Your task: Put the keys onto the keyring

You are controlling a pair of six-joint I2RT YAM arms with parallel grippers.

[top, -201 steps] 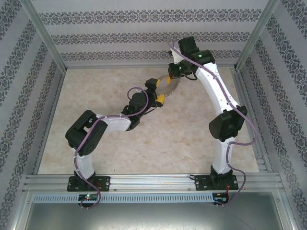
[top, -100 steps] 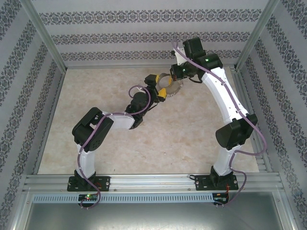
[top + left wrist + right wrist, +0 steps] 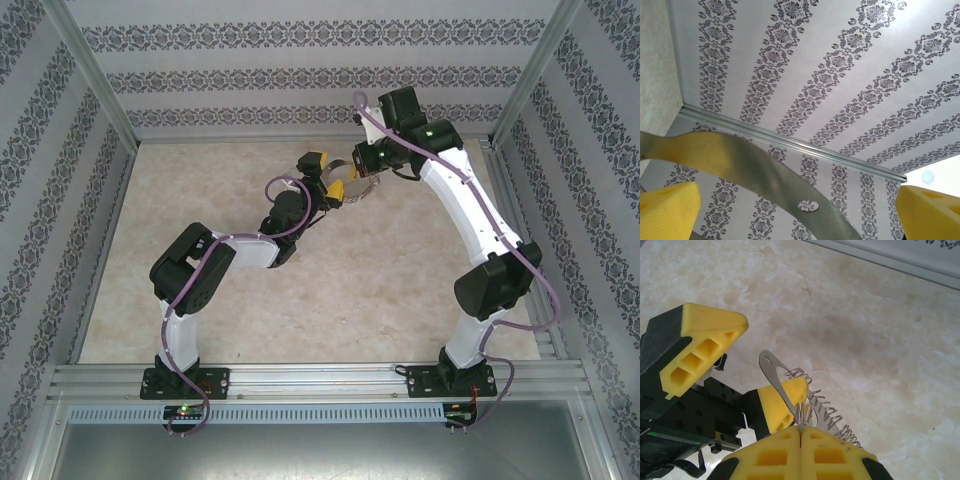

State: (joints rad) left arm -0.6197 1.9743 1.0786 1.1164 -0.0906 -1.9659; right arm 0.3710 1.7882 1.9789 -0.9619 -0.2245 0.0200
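Over the table (image 3: 400, 280), right tool (image 3: 800, 440) pinches the keyring (image 3: 774, 371); left tool (image 3: 328, 175) gapes apart.

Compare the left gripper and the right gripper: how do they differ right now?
The left gripper stands wide open; the right gripper is pressed shut. The right gripper pinches the keyring, while the left gripper grips nothing. Both are yellow-tipped and sit close together over the far side of the table.
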